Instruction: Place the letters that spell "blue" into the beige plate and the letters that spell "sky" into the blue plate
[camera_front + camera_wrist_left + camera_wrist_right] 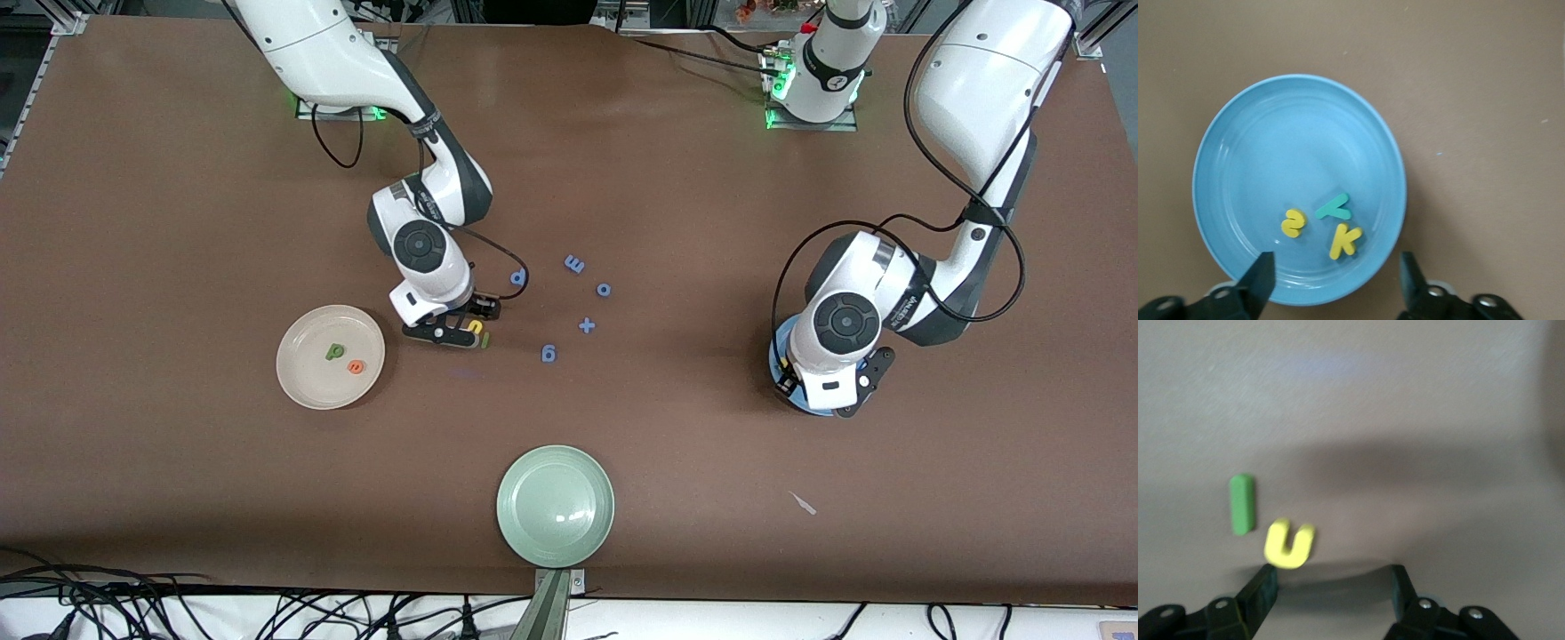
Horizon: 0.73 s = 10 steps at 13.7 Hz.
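Observation:
My left gripper (1337, 277) hangs open over the blue plate (1258, 133), nothing between its fingers. In that plate lie a yellow s (1293, 223), a teal y (1334, 208) and a yellow k (1345, 241). From the front, the left gripper (818, 396) covers most of the blue plate (776, 354). The right gripper (1333, 587) is open just above the table. A yellow u (1290, 543) lies by one fingertip, a light green l (1243, 503) beside it. The beige plate (298, 373) holds a dark green b (334, 352) and an orange e (356, 366).
Several all-blue letters (587, 325) are scattered mid-table between the two arms. A pale green plate (556, 505) sits near the table's front edge. A small white scrap (803, 504) lies toward the left arm's end.

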Available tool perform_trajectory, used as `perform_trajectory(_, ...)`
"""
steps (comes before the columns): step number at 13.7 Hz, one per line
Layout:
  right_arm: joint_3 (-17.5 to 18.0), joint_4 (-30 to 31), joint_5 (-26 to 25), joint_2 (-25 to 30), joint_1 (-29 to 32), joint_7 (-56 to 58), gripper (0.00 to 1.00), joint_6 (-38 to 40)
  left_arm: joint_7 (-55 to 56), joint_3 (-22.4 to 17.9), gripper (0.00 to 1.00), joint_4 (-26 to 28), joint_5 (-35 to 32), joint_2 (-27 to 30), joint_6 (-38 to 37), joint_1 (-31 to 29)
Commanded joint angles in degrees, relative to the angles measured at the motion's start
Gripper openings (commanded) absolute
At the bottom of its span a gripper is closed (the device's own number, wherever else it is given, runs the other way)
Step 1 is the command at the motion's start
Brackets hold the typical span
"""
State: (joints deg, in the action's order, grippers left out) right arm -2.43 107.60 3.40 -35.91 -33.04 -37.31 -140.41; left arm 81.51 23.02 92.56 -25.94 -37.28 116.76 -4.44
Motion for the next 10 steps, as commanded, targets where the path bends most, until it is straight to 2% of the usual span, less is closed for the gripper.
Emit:
perform_trajectory(1,0.06,0.24,-1.20,-0.65,1.22,1.01,0.77,-1.27,-5.36,0.44,1.00,-4.30,-1.39,0.62,-1.28,-0.04)
perform_trajectory(5,0.06,-0.11,-0.93,-0.91,1.13,0.30,0.77,-2.59,-20.21,0.27,1.00,-8.44,-0.51,1.24,-1.54,-0.92)
perform_trajectory(8,0.06,-2.48,-0.15,-2.41,1.13,0.22,0.77,-2.67,-26.11,0.18,1.00,-8.71,-0.69,4.21,-2.59,-1.10)
perform_trajectory(10,0.06,-3.10,-0.06,-2.76,1.05,0.04,0.77,-2.67,-34.97,0.00,1.00,-8.89,-0.43,5.54,-2.77,-2.41)
